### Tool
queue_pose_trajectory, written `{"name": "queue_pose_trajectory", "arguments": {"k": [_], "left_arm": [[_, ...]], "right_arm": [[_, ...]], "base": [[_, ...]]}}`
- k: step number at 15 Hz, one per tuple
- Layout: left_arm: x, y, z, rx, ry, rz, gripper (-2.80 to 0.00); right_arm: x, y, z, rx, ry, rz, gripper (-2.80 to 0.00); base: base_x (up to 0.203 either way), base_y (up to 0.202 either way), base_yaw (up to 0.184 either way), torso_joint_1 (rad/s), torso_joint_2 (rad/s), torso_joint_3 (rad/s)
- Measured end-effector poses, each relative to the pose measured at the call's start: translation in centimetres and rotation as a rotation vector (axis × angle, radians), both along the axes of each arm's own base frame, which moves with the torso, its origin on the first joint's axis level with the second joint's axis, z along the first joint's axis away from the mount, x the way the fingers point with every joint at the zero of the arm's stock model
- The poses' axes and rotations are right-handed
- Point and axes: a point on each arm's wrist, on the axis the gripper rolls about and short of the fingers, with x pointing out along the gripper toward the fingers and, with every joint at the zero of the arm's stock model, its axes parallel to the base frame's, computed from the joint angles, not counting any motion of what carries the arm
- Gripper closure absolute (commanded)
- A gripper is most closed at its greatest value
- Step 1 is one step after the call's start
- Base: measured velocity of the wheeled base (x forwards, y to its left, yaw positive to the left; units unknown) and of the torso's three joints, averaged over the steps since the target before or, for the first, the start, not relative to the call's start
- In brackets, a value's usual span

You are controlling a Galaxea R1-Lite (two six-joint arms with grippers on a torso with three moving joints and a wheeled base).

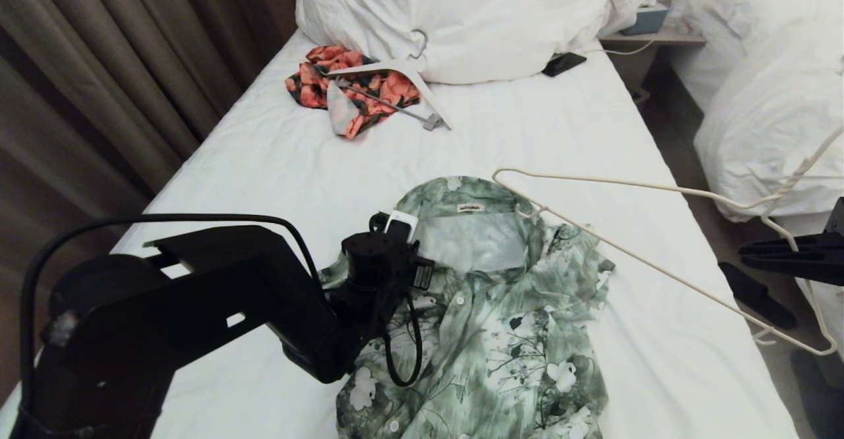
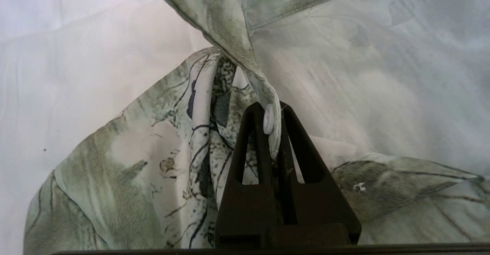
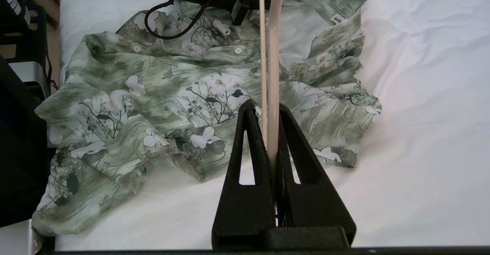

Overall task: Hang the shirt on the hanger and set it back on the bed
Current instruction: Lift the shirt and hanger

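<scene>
The green leafy shirt lies open, collar away from me, on the bed's white sheet. My left gripper is shut on the shirt's front edge at a white button, and the cloth bunches around the fingers. In the head view this gripper sits at the shirt's left collar side. My right gripper is shut on the thin cream hanger. It holds the hanger in the air from the right edge, with the far tip over the collar.
An orange-and-black garment with a thicker white clip hanger lies near the pillows. A dark phone rests beside them. A second bed with a bulky duvet stands right, across a floor gap. Curtains hang on the left.
</scene>
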Motion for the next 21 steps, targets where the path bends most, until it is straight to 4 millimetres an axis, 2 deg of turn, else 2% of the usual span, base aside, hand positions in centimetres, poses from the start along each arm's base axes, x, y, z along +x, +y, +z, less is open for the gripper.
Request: {"name": "queue_pose_trajectory", "arguments": {"k": [7,11,14,21], "left_arm": [[-1.5,-0.2,1.0,0.014,-0.105,-0.019,0.00],[-2.2,0.1,1.9,0.011,-0.104,-0.016,0.00],[-3.3,0.4,4.0,-0.030,-0.046,-0.023,0.00],[-6.6,0.6,10.4,-0.205,0.218,-0.113,0.00]], "right_arm": [[0.0,0.0,0.0,0.000,0.000,0.000,0.00],[0.2,0.1,-0.1,0.002,0.008,0.006,0.00],[1.1,0.4,-0.5,0.016,0.042,0.025,0.00],[4.2,1.0,-0.5,0.062,0.155,0.050,0.00]], "base": [[0.000,0.000,0.000,0.000,0.00,0.000],[0.000,0.000,0.000,0.000,0.00,0.000],[0.000,0.000,0.000,0.000,0.00,0.000],[0.000,0.000,0.000,0.000,0.00,0.000]]}}
